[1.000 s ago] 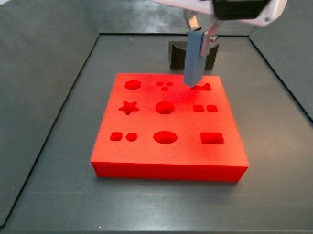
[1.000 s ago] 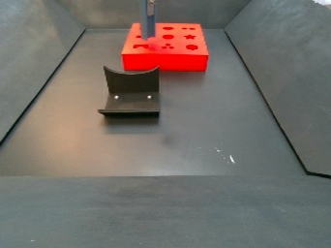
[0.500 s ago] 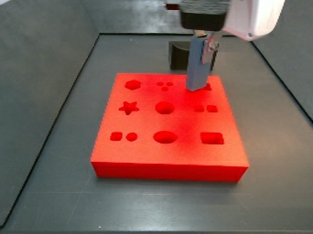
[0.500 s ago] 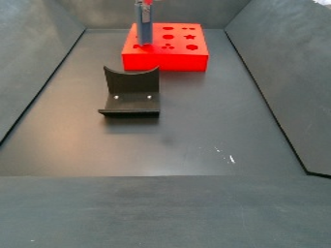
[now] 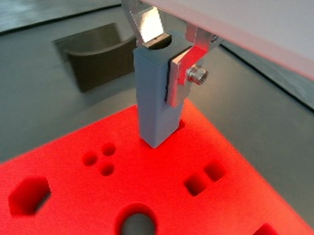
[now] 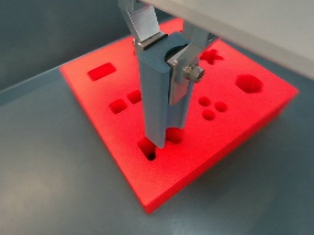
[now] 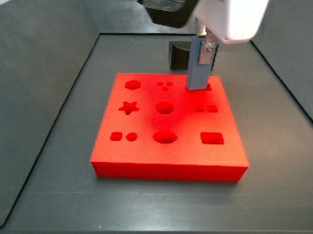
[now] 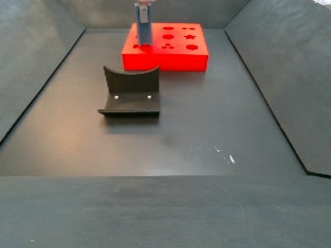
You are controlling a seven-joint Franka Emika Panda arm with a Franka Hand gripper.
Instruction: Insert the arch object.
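The arch object [image 5: 160, 96] is clamped upright between the silver fingers [image 5: 188, 64] of the gripper [image 5: 167, 46]; jaws are closed narrow on its upper part. In a wrist view the blue-grey bar [image 6: 157, 101] is seen with its lower end at a small cutout near the edge of the red board [image 6: 233, 115]; whether it is touching cannot be told. In a side view the gripper [image 7: 203, 44] is positioned over the board's far right corner [image 7: 215, 91]. The fixture [image 8: 130, 94] is seen on the floor, well apart from the board [image 8: 181, 60].
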